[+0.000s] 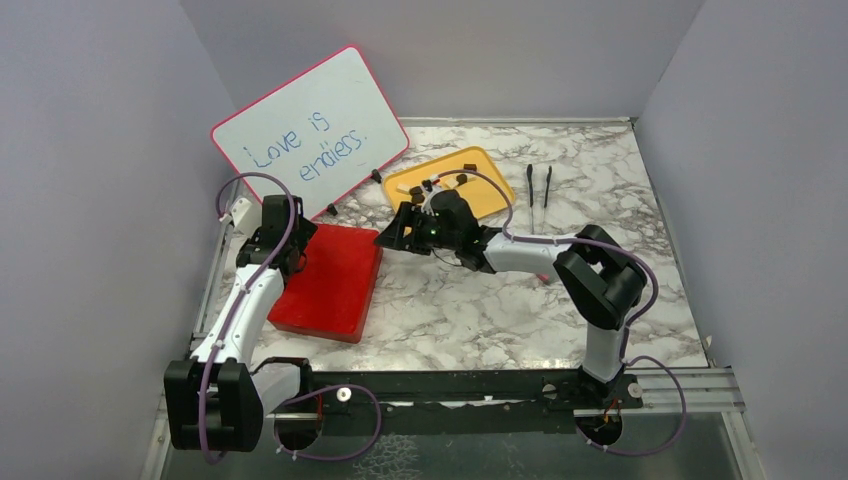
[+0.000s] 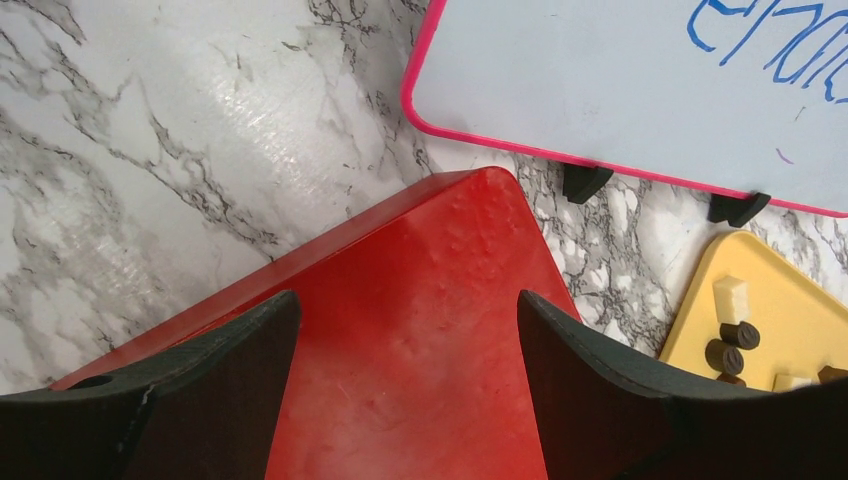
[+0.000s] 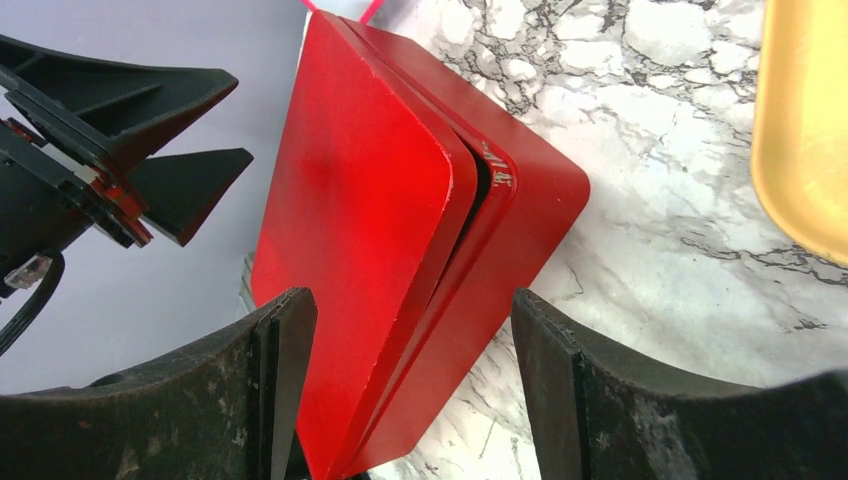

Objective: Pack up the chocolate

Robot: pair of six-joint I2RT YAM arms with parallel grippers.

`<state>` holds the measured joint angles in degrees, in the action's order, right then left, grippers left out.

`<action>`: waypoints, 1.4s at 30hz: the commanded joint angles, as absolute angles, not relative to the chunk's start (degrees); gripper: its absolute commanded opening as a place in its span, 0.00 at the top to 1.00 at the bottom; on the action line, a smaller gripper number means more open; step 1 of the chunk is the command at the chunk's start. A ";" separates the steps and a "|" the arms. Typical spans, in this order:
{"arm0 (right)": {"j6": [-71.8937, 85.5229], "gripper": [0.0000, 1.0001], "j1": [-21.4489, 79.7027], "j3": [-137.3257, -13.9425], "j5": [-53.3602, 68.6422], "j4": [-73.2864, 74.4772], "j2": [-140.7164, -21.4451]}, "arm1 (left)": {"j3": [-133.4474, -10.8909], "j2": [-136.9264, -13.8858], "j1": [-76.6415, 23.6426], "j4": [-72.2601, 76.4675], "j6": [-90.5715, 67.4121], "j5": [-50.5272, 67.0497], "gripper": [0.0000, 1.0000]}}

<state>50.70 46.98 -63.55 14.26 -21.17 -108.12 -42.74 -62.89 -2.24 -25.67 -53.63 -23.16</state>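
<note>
Chocolate pieces (image 1: 462, 180) are lying on the yellow tray (image 1: 490, 200) toward the far middle of the table (image 1: 470, 310), mostly dark brown with a few pale ones. The left fingers (image 2: 220, 350) are hanging spread apart over the far corner of the red box (image 1: 330, 285), which is sitting with its lid on, and are grasping nothing. The right fingers (image 3: 600, 380) are hovering released between the box and the tray, likewise empty. A whiteboard (image 1: 310, 125) is leaning at the far left, just beyond the box.
</note>
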 commanded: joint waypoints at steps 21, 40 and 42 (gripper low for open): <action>46.24 0.42 47.65 -70.33 6.63 -15.62 -117.95 | -42.86 -66.04 -1.85 -23.03 -54.70 -20.17 0.22; 45.77 0.63 47.75 -69.12 1.49 -15.07 -124.32 | -45.53 -70.58 -1.85 -24.35 -55.60 -23.13 0.23; 46.23 0.64 47.95 -66.21 0.79 -16.36 -123.78 | -45.64 -70.57 -1.85 -24.43 -55.50 -23.52 0.23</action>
<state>47.99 47.66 -71.75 7.55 -23.55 -119.37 -43.86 -70.00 -2.20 -23.44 -55.31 -21.96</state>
